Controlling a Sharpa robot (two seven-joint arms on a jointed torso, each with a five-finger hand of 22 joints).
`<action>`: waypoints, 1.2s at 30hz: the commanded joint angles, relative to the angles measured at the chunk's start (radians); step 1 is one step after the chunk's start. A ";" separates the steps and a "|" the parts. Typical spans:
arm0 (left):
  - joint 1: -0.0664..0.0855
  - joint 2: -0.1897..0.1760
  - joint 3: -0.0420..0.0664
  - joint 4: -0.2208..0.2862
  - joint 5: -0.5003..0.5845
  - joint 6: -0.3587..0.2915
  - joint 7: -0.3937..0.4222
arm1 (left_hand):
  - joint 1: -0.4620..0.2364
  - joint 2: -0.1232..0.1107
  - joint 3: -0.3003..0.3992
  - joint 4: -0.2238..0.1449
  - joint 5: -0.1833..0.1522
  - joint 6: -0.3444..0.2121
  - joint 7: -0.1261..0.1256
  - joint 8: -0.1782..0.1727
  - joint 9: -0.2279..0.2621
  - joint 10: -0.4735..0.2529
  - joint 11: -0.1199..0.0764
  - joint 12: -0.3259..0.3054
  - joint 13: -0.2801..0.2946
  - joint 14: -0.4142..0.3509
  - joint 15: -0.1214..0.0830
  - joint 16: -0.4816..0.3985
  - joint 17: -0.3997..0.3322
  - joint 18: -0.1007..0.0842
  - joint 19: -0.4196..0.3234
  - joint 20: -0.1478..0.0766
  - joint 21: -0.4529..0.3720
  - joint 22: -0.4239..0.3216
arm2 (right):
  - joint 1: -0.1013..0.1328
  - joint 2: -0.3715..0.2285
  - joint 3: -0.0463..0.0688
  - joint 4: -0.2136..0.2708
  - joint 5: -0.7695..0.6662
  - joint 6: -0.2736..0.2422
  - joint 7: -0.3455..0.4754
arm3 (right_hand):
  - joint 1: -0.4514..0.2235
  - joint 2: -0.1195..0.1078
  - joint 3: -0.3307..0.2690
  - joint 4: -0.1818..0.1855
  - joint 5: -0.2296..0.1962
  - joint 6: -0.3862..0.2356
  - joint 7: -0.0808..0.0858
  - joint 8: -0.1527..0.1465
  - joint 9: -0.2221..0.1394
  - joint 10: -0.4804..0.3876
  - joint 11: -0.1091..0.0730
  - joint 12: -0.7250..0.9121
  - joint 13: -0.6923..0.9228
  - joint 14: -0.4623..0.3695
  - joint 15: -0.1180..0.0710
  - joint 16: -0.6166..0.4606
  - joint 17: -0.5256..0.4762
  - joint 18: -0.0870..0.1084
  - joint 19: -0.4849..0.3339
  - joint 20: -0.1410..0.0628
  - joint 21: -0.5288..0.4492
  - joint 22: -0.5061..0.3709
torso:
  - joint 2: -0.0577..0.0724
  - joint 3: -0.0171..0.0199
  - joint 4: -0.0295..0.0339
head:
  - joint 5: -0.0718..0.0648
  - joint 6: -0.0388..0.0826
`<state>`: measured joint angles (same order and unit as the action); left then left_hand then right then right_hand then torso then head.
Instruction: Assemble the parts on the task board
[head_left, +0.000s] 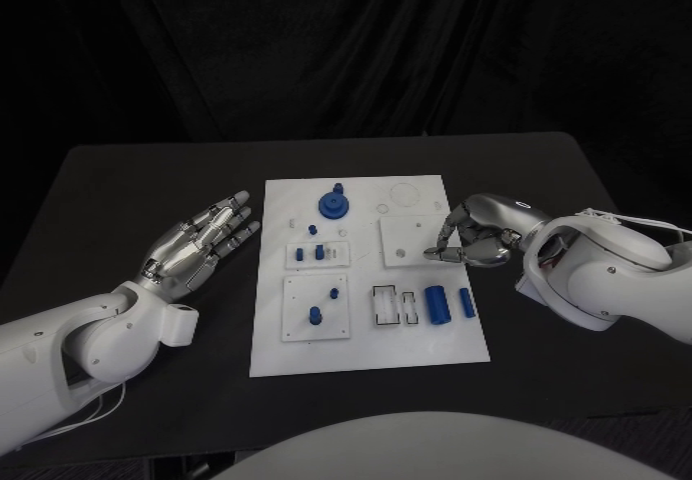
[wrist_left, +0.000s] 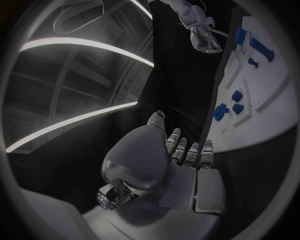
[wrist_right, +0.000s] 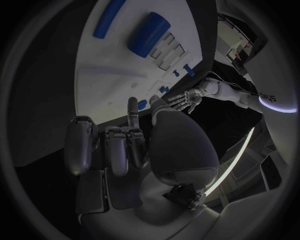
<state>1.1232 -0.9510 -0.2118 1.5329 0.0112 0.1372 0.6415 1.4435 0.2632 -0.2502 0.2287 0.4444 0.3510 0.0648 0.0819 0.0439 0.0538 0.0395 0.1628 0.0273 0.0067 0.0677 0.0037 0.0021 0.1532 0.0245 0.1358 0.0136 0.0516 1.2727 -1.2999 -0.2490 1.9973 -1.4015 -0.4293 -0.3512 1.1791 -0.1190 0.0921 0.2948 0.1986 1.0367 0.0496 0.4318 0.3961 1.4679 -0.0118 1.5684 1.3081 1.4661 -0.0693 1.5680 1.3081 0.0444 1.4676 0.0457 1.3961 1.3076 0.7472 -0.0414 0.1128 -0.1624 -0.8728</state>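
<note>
A: What are the parts like to handle?

B: The small blue plastic parts (head_left: 436, 302) on the flat white task board (head_left: 368, 350) look light, rigid and smooth, so I'd judge them apt to slip or roll. The two cylinders lying at the board's near right would be best pinched across the middle. The round blue disc with a knob (head_left: 335, 205) at the far end offers its knob. The short blue pegs (head_left: 310, 254) standing in the left-hand blocks are best pinched from above.

A: Where do they lie relative to the fingers?

B: The right hand (head_left: 476, 238) sits over the board's right edge, fingertips (head_left: 450, 252) curled down above the white square block (head_left: 407, 240) right of centre. The cylinders lie just near of it, apart from the fingers.

A: Is it holding anything?

B: No; the fingers bunch together, but no piece sits between them.

A: And the other?

B: The left hand (head_left: 199, 246) is held above the black table (head_left: 130, 180), left of the board, fingers stretched out and apart, holding nothing. The pegs lie just right of its fingertips, not touching.
</note>
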 joint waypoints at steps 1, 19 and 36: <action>-0.001 -0.008 0.001 0.021 -0.077 -0.051 0.116 | 0.013 -0.003 -0.001 0.019 0.006 0.019 0.000 0.006 0.002 0.014 0.001 0.012 0.002 0.000 -0.022 0.001 0.001 -0.024 0.001 -0.034 0.004 -0.001 | -0.011 -0.003 0.001 0.009 -0.083 0.090 -0.154 | -0.058 -0.009 0.029 0.001 0.014 -0.001 -0.014 0.046 0.051 0.103 -0.013 0.002 0.263 0.105 -0.012 0.003 0.263 -0.017 0.057 -0.014 0.055 0.229 | 0.002 -0.0010 0.0037 | -0.023 0.000; 0.002 -0.056 0.001 0.082 -0.185 -0.129 0.148 | -0.005 0.002 -0.023 0.061 -0.026 0.039 0.000 -0.002 0.001 0.022 0.001 0.016 0.002 -0.007 -0.034 -0.004 -0.002 -0.057 -0.011 -0.075 -0.003 -0.023 | -0.040 0.008 0.000 0.060 -0.178 0.180 -0.303 | -0.238 -0.069 -0.003 0.005 -0.050 -0.024 -0.018 0.083 0.143 0.103 -0.020 0.002 0.263 0.105 -0.019 0.003 0.263 -0.029 0.076 -0.021 0.115 0.244 | 0.000 -0.0005 -0.0001 | -0.048 0.000; 0.002 -0.049 0.001 0.064 -0.190 -0.096 0.109 | 0.033 0.001 -0.008 0.054 -0.001 0.021 0.012 -0.010 0.000 0.015 0.015 0.004 0.001 -0.007 -0.017 -0.004 -0.002 -0.048 -0.005 -0.049 0.001 -0.016 | -0.092 0.034 0.000 0.079 -0.280 0.177 -0.327 | -0.291 -0.110 -0.099 0.006 -0.146 0.031 -0.035 0.083 0.180 0.103 -0.035 0.002 0.263 0.105 -0.044 0.003 0.263 -0.038 0.091 -0.045 0.150 0.255 | 0.002 -0.0012 0.0014 | -0.038 0.000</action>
<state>1.1238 -1.0033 -0.2117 1.5968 -0.1701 0.0260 0.6758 1.4685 0.2640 -0.2641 0.2855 0.4402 0.3760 0.0746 0.0782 0.0447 0.0676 0.0471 0.1729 0.0294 0.0005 0.0430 0.0037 0.0011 0.1072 0.0203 0.0809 0.0136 0.0349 1.1853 -1.2666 -0.2487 2.0734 -1.6399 -0.2644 -0.6477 0.8851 -0.2355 -0.0083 0.3005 0.0564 1.0608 0.0135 0.5111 0.5752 1.4685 -0.0395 1.5683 1.3077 1.4654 -0.1090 1.5679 1.3078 0.0232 1.4671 0.0072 1.5443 1.3074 0.7483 -0.0419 0.1129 -0.1998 -0.8728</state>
